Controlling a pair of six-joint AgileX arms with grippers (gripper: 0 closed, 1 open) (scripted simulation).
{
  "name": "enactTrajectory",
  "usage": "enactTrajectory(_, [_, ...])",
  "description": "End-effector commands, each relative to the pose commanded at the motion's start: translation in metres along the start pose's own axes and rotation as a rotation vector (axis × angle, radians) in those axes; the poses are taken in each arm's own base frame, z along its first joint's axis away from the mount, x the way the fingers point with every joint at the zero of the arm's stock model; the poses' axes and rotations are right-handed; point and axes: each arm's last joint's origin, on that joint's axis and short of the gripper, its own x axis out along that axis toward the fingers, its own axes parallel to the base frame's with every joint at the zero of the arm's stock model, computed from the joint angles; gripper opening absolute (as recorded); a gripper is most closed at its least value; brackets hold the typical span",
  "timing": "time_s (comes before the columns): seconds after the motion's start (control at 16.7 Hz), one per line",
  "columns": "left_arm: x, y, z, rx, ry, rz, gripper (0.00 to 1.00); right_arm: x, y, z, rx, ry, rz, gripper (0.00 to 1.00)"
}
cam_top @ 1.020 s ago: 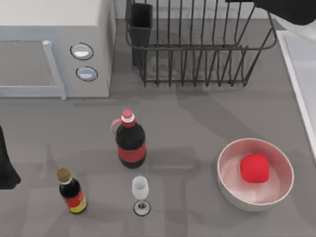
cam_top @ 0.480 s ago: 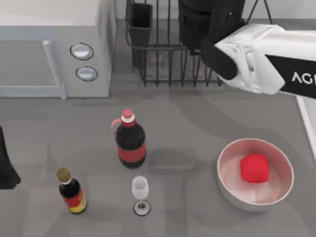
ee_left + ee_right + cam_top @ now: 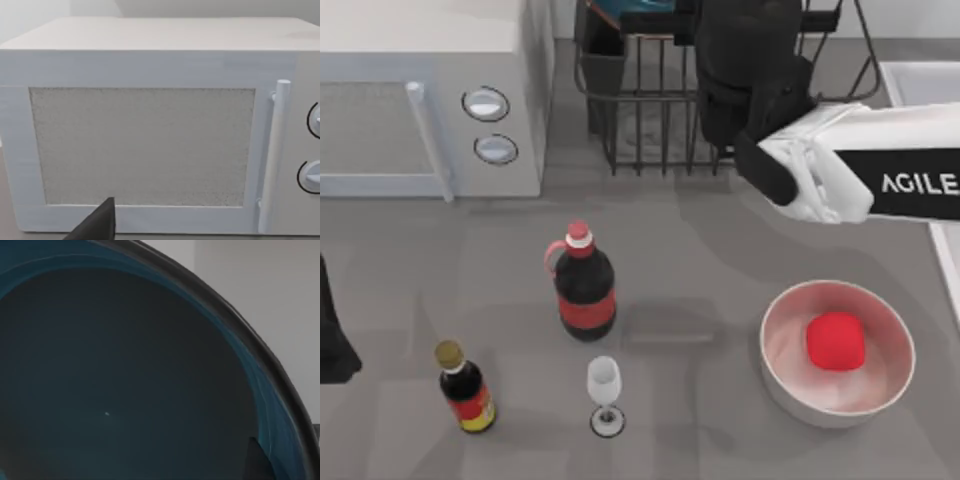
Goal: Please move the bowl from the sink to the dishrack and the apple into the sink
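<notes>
Right arm reaches in from the top view's right, its black wrist over the dishrack (image 3: pixel 650 110) at the far edge of the tabletop (image 3: pixel 720 260). Right hand (image 3: pixel 745 50) sits above the rack's bars. A teal sliver of the bowl (image 3: pixel 645 20) pokes out just beside the wrist, over the rack near the black utensil cup (image 3: pixel 605 45). Right wrist view is looking straight into the bowl's dark teal inside (image 3: pixel 125 380), very close, with one dark fingertip (image 3: pixel 257 460) lying against the inner wall. So the right hand looks clamped on the bowl rim, bowl carried over the rack; can't tell if it touches the wires.

Sink (image 3: pixel 920 85) is at the far right edge, only its pale rim corner visible past the arm.

Apple (image 3: pixel 836 340) lies inside the white bowl (image 3: pixel 790 390) at front right, well apart from the sink.

Left arm is parked at the left edge of the tabletop; the left hand's dark fingertip (image 3: pixel 97 225) points at the microwave (image 3: pixel 150 125) door. Can't tell whether that hand is wide or narrow.

Other items: red-capped dark bottle (image 3: pixel 584 285) mid-table, upright; small sauce bottle (image 3: pixel 465 388) and wine glass (image 3: pixel 605 392) at the front, all upright and apart from each other.
</notes>
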Motion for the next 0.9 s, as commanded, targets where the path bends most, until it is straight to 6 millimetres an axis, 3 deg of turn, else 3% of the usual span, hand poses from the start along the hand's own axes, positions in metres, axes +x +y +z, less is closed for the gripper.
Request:
enactTrajectory(0.06, [0.0, 0.0, 0.0, 0.0, 0.0, 0.0, 1.0, 0.0, 0.0, 0.0, 0.0, 0.0, 0.0, 0.0])
enactTrajectory(0.84, [0.0, 0.0, 0.0, 0.0, 0.0, 0.0, 1.0, 0.0, 0.0, 0.0, 0.0, 0.0, 0.0, 0.98])
enactTrajectory(0.9, [0.0, 0.0, 0.0, 0.0, 0.0, 0.0, 1.0, 0.0, 0.0, 0.0, 0.0, 0.0, 0.0, 1.0])
